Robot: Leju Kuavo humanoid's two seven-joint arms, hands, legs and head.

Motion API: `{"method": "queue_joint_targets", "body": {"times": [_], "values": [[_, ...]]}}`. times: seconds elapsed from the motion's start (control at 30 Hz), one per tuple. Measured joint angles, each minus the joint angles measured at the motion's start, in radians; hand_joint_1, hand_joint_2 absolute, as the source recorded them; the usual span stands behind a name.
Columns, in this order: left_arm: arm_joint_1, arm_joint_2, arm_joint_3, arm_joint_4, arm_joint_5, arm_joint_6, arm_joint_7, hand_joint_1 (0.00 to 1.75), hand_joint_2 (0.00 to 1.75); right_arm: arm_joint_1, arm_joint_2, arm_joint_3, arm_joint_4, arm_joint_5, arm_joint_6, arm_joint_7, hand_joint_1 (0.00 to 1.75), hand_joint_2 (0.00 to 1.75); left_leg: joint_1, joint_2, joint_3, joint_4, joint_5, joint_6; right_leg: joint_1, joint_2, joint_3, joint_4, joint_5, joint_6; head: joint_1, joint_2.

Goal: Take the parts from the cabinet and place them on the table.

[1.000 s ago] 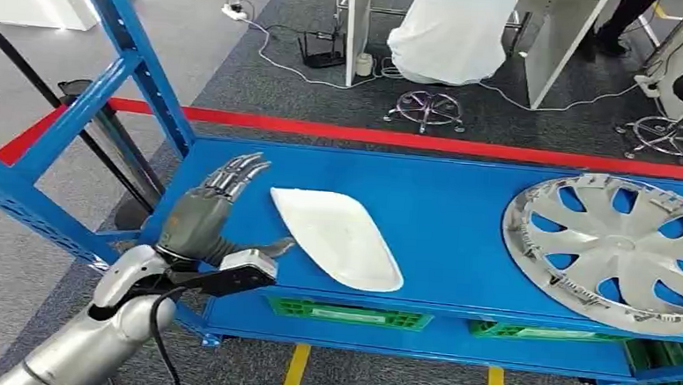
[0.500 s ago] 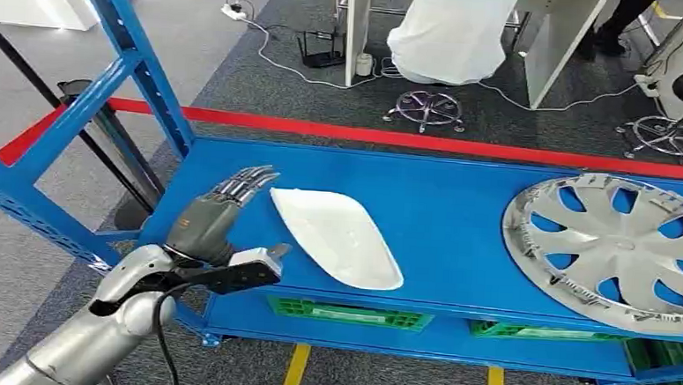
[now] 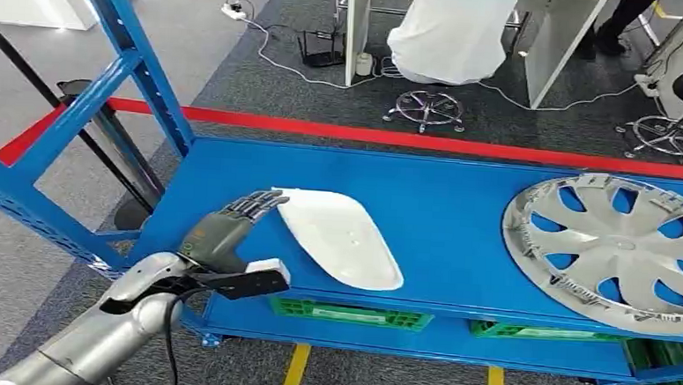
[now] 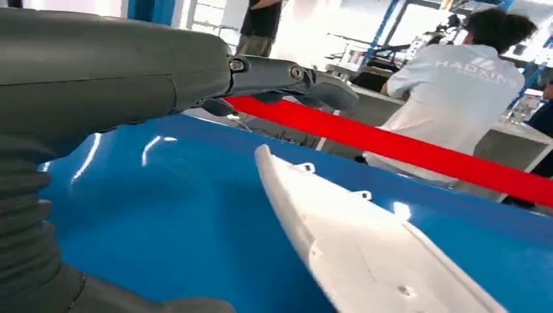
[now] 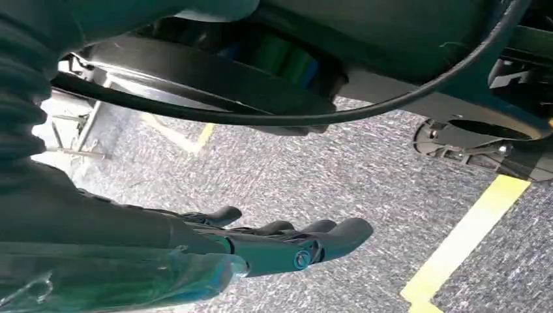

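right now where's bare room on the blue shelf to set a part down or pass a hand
The widest bare patch of the blue shelf lies between the white panel and the silver hubcap. A thin strip runs behind the panel. The shelf's left end is crowded: the left hand reaches to the panel's edge.

the left hand [image 3: 219,230] is dark grey with silvery fingertips [image 3: 263,199], on a silver arm [image 3: 92,338]; just beyond those fingertips lies a plain white part [image 3: 340,236]; under both spreads a glossy bright blue shelf [image 3: 443,207]; well off to the far side of the fingers sits a silver-grey hubcap [image 3: 613,251], blue showing through its spoke gaps; past the shelf runs a red barrier belt above speckled grey carpet [image 3: 264,87]; below the shelf's near edge are green crates [image 3: 349,314]; the right hand [image 5: 261,244] is dark grey above grey carpet with a yellow line [image 5: 466,241].
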Motion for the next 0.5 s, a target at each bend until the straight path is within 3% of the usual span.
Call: {"method": "queue_joint_targets", "body": {"times": [0.23, 0.5], "values": [[-0.032, 0.014, -0.038, 0.045, -0.017, -0.024, -0.063, 0.0, 1.75, -0.003, 0.0, 0.0, 0.0, 0.008, 0.006, 0.005, 0.0, 1.75, 0.0, 0.0, 0.0, 0.0, 0.001, 0.0, 0.0, 0.0, 0.0, 0.0, 0.0, 0.0, 0.0, 0.0], [-0.047, 0.023, -0.057, 0.069, -0.013, -0.025, -0.072, 0.0, 1.75, -0.004, 0.0, 0.0, 0.0, 0.015, 0.008, 0.006, 0.0, 1.75, 0.0, 0.0, 0.0, 0.0, 0.001, -0.001, 0.0, 0.0, 0.0, 0.0, 0.0, 0.0, 0.0, 0.0]]}}
